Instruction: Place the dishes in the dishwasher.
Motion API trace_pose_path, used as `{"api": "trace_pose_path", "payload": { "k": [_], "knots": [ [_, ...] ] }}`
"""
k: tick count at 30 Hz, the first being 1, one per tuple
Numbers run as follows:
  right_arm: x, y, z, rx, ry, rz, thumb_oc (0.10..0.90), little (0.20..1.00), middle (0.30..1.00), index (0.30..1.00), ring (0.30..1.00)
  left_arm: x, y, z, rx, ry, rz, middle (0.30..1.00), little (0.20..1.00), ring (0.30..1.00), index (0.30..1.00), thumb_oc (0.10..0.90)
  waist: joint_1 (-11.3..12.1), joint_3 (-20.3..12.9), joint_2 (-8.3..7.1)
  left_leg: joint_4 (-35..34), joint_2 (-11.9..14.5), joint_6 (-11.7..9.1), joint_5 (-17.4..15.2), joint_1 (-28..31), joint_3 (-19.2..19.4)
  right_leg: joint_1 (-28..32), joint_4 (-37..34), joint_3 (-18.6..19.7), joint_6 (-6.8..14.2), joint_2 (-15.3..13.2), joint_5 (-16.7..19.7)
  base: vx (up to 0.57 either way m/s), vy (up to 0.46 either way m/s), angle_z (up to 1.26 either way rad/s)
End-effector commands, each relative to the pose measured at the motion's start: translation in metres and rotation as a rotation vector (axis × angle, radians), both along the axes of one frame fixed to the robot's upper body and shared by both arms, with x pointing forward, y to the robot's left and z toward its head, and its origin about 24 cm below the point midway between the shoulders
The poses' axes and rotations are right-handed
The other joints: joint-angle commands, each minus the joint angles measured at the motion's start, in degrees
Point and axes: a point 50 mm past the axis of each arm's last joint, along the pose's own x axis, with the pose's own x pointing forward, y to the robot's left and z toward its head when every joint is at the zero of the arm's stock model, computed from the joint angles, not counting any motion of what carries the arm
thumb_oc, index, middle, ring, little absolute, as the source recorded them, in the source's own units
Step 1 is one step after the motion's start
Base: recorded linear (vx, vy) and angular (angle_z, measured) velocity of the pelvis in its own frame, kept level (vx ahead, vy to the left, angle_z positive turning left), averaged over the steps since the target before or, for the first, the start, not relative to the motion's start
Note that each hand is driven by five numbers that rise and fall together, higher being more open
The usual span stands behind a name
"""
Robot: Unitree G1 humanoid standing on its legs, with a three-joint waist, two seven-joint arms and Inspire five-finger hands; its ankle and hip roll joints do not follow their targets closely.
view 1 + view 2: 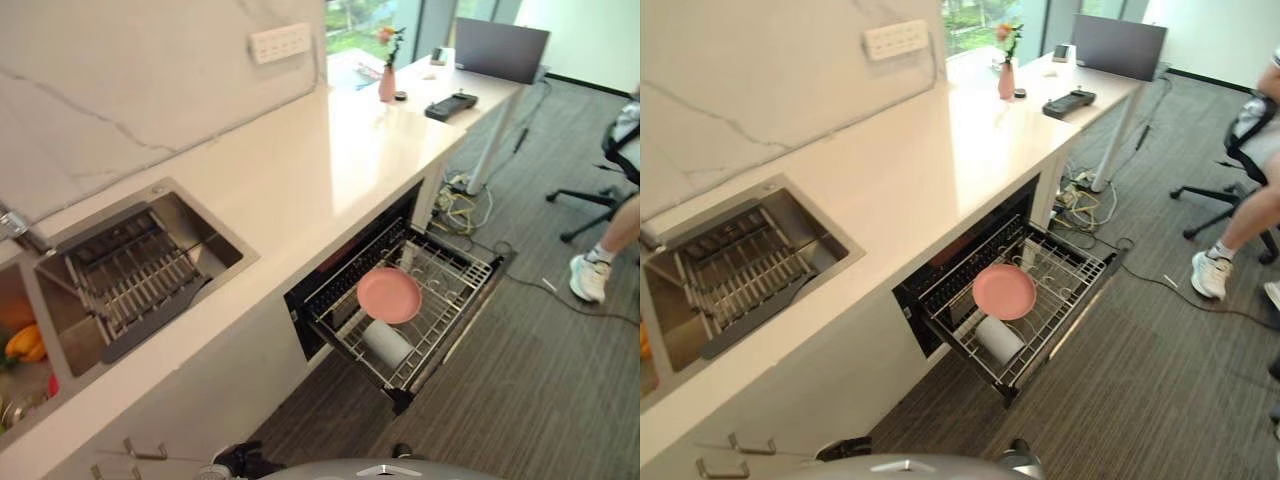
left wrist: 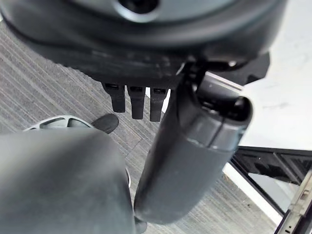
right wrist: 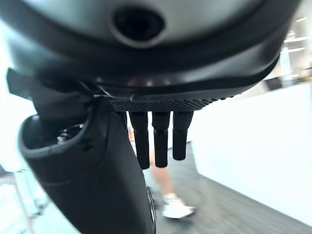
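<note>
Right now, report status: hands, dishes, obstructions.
Left hand open, empty. Right hand open, empty. Pink plate and white cup sit in the pulled-out rack. Person's leg beyond it.

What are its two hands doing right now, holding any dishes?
Left hand: open, fingers straight, holding nothing.
Right hand: open, fingers straight, holding nothing.

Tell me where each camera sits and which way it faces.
Left eye view: on the head, looking down at the counter, sink and open dishwasher rack holding a pink plate.
Right eye view: on the head, the same scene from slightly aside.
Left wrist view: on the left wrist, along the open left hand toward carpet.
Right wrist view: on the right wrist, along the open right hand toward a person's leg.
Both eye views share the rack and plate.
</note>
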Motion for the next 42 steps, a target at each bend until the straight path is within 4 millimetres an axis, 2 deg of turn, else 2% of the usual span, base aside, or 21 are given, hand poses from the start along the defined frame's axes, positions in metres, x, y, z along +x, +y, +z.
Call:
{"api": "trace_pose_path", "payload": {
  "k": [1, 4, 7, 9, 10, 11, 14, 16, 17, 19, 21, 22, 24, 25, 31, 34, 35, 39, 40, 41, 42],
  "knots": [
    [0.056, 0.026, 0.008, 0.0, -0.081, 0.217, 0.4, 0.3, 0.3, 0.3, 0.3, 0.034, -0.016, 0.005, -0.048, -0.102, -0.063, 0.9, 0.9, 0.9, 0.9, 0.8, 1.01, 0.45, -0.85, 2.22, 3.11, -0.25, -1.37, -1.05, -1.86, -1.38, 5.23, -2.46, 5.56, -8.16, -3.2, -0.01, -0.031, -0.28],
    [0.076, 0.043, -0.008, 0.086, -0.088, 0.28, 0.4, 0.3, 0.3, 0.3, 0.3, 0.039, -0.021, 0.006, -0.063, -0.117, -0.074, 0.9, 0.9, 0.9, 0.9, 0.8, 1.09, 0.86, -0.33, 2.06, 3.19, -0.51, -0.9, -1.4, -2.52, -0.52, 4.78, -3.48, 5.43, -8.14, -3.33, -0.03, -0.028, -0.12],
    [0.116, 0.084, -0.026, 0.206, -0.087, 0.451, 0.4, 0.3, 0.3, 0.3, 0.3, 0.028, -0.017, 0.003, -0.042, -0.052, -0.12, 0.9, 0.9, 0.9, 0.9, 0.8, 2.69, 1.38, 0.75, 1.67, 3.57, -1.19, 0.75, -2.93, -4.54, 1.2, 4.05, -6.26, 4.85, -7.94, -3.8, -0.03, -0.019, 0.24],
    [0.122, 0.091, -0.031, 0.236, -0.082, 0.472, 0.4, 0.3, 0.3, 0.3, 0.3, 0.023, -0.015, 0.002, -0.031, -0.032, -0.131, 0.9, 0.9, 0.9, 0.9, 0.8, 3.24, 1.41, 0.92, 1.49, 3.69, -1.31, 1.16, -3.33, -5.1, 1.73, 3.86, -7.18, 4.73, -7.88, -3.88, -0.01, -0.019, 0.56],
    [0.13, 0.104, -0.046, 0.316, -0.081, 0.482, 0.4, 0.3, 0.3, 0.3, 0.3, 0.013, -0.007, 0.001, 0.0, 0.012, -0.151, 0.9, 0.9, 0.9, 0.9, 0.8, 5.22, 1.71, 1.35, 1.24, 3.75, -1.85, 2.11, -4.81, -6.97, 2.71, 3.34, -9.74, 4.48, -7.91, -3.92, -0.03, -0.02, 0.72],
    [0.131, 0.104, -0.046, 0.316, -0.082, 0.484, 0.4, 0.3, 0.3, 0.3, 0.3, 0.013, -0.007, 0.001, 0.0, 0.012, -0.149, 0.9, 0.9, 0.9, 0.9, 0.8, 4.92, 1.72, 1.32, 1.26, 3.75, -1.86, 2.15, -4.93, -7.19, 2.81, 3.26, -9.97, 4.47, -7.89, -3.91, -0.05, -0.005, 0.83],
    [0.123, 0.105, -0.084, 0.472, -0.001, 0.34, 0.4, 0.3, 0.3, 0.3, 0.3, 0.001, 0.004, 0.0, 0.027, 0.076, -0.198, 0.9, 0.9, 0.9, 0.9, 0.8, 9.86, 1.75, 3.16, 0.84, 3.98, -4.01, 2.99, -8.46, -12.6, 6.04, 2.23, -17.0, 4.85, -8.07, -5.11, 0.01, -0.006, 0.94],
    [0.125, 0.101, -0.085, 0.489, 0.0, 0.306, 0.4, 0.3, 0.3, 0.3, 0.3, -0.002, 0.008, 0.0, 0.039, 0.087, -0.212, 0.9, 0.9, 0.9, 0.9, 0.8, 10.5, 1.97, 3.75, 0.83, 3.85, -4.37, 3.37, -9.51, -14.2, 6.91, 2.03, -19.08, 4.97, -8.0, -5.19, 0.01, 0.027, 1.45],
    [0.141, 0.098, -0.072, 0.473, -0.044, 0.315, 0.4, 0.3, 0.3, 0.3, 0.3, -0.009, 0.018, 0.001, 0.067, 0.11, -0.209, 0.9, 0.9, 0.9, 0.9, 0.8, 12.6, 2.08, 4.4, 0.71, 3.47, -4.75, 3.97, -11.03, -15.89, 7.62, 1.75, -21.56, 5.3, -8.23, -5.0, -0.01, 0.044, 1.22],
    [0.153, 0.098, -0.063, 0.455, -0.069, 0.338, 0.4, 0.3, 0.3, 0.3, 0.3, -0.011, 0.023, 0.002, 0.08, 0.115, -0.203, 0.9, 0.9, 0.9, 0.9, 0.8, 13.38, 2.26, 4.62, 0.69, 3.18, -4.84, 4.17, -12.0, -17.11, 8.07, 1.64, -23.16, 5.56, -8.51, -4.85, -0.02, 0.058, 0.73],
    [0.19, 0.098, -0.018, 0.333, -0.125, 0.478, 0.4, 0.3, 0.3, 0.3, 0.3, -0.018, 0.033, 0.003, 0.11, 0.14, -0.237, 0.9, 0.9, 0.9, 0.9, 0.8, 16.2, 2.86, 4.75, 0.77, 2.27, -4.7, 4.45, -14.02, -19.15, 8.42, 2.16, -25.91, 5.99, -9.25, -4.66, -0.01, 0.102, 0.6],
    [0.19, 0.098, -0.017, 0.331, -0.125, 0.479, 0.4, 0.3, 0.3, 0.3, 0.3, -0.018, 0.032, 0.003, 0.108, 0.139, -0.236, 0.9, 0.9, 0.9, 0.9, 0.8, 15.95, 2.9, 4.83, 0.78, 2.17, -4.66, 4.47, -14.11, -19.32, 8.47, 2.2, -26.11, 6.05, -9.31, -4.67, 0.02, 0.121, 0.43],
    [0.211, 0.102, 0.014, 0.229, -0.143, 0.587, 0.4, 0.3, 0.3, 0.3, 0.3, -0.032, 0.034, 0.002, 0.115, 0.182, -0.277, 0.9, 0.9, 0.9, 0.9, 0.8, 17.27, 3.2, 4.71, 0.76, 1.04, -4.38, 4.23, -14.91, -20.22, 8.59, 2.61, -27.19, 6.3, -10.25, -4.53, 0.03, 0.146, 0.43],
    [0.228, 0.107, 0.042, 0.144, -0.171, 0.669, 0.4, 0.3, 0.3, 0.3, 0.3, -0.046, 0.053, 0.006, 0.172, 0.228, -0.165, 0.9, 0.9, 0.9, 0.9, 0.8, 19.13, 3.32, 4.28, 0.72, -0.22, -3.88, 3.94, -15.87, -21.18, 8.44, 3.29, -28.35, 6.6, -11.4, -4.15, 0.04, 0.139, 0.4],
    [0.259, 0.134, 0.099, -0.018, -0.259, 0.84, 0.4, 0.3, 0.3, 0.3, 0.3, -0.078, 0.09, 0.019, 0.282, 0.32, 0.038, 0.9, 0.9, 0.9, 0.9, 0.8, 22.34, 4.58, 2.01, 0.57, -1.81, -3.09, 4.13, -20.23, -22.23, 5.04, 4.48, -28.81, 7.45, -13.57, -3.07, 0.04, 0.081, 0.18],
    [0.273, 0.152, 0.127, -0.071, -0.341, 0.904, 0.4, 0.3, 0.3, 0.3, 0.3, -0.065, 0.099, 0.022, 0.313, 0.275, 0.05, 0.9, 0.9, 0.9, 0.9, 0.8, 23.82, 5.55, 1.32, 0.54, -1.71, -3.13, 4.67, -22.73, -22.65, 3.07, 4.97, -28.82, 7.43, -13.8, -2.89, 0.03, 0.045, 0.15],
    [0.277, 0.16, 0.13, -0.068, -0.373, 0.923, 0.4, 0.3, 0.3, 0.3, 0.3, -0.045, 0.101, 0.024, 0.329, 0.203, 0.051, 0.9, 0.9, 0.9, 0.9, 0.8, 24.39, 5.96, 0.81, 0.55, -1.64, -3.11, 4.74, -23.55, -22.99, 3.05, 4.93, -29.48, 7.46, -13.7, -2.91, 0.04, 0.021, 0.15],
    [0.275, 0.177, 0.111, -0.023, -0.357, 0.968, 0.4, 0.3, 0.3, 0.3, 0.3, -0.019, 0.102, 0.026, 0.337, 0.119, 0.07, 0.9, 0.9, 0.9, 0.9, 0.8, 24.12, 5.82, -0.52, 0.59, -1.78, -2.86, 4.32, -23.44, -23.2, 3.62, 5.09, -30.24, 7.5, -13.58, -3.15, 0.09, 0.026, 0.26],
    [0.273, 0.186, 0.098, 0.005, -0.33, 0.996, 0.441, 0.361, 0.361, 0.361, 0.361, -0.014, 0.095, 0.024, 0.316, 0.111, 0.067, 0.9, 0.9, 0.9, 0.9, 0.8, 23.59, 5.56, -1.09, 0.61, -1.78, -2.67, 3.98, -23.11, -22.97, 3.71, 5.38, -30.14, 7.49, -13.59, -3.21, 0.09, 0.04, 0.12],
    [0.27, 0.189, 0.087, 0.023, -0.298, 1.004, 0.775, 0.862, 0.862, 0.862, 0.862, -0.013, 0.093, 0.023, 0.306, 0.113, 0.06, 0.9, 0.9, 0.9, 0.9, 0.8, 23.27, 5.19, -1.62, 0.62, -1.96, -2.38, 3.55, -22.75, -22.87, 3.68, 5.98, -29.94, 7.48, -13.91, -3.33, 0.13, 0.078, 0.1],
    [0.265, 0.191, 0.072, 0.052, -0.256, 1.01, 0.8, 0.9, 0.9, 0.9, 0.9, -0.011, 0.088, 0.021, 0.287, 0.109, 0.054, 0.9, 0.9, 0.9, 0.9, 0.8, 22.4, 5.03, -1.92, 0.6, -2.09, -1.98, 2.92, -22.14, -22.75, 3.6, 6.89, -29.53, 7.39, -14.17, -3.36, 0.11, 0.107, 0.03]
  ]
}}
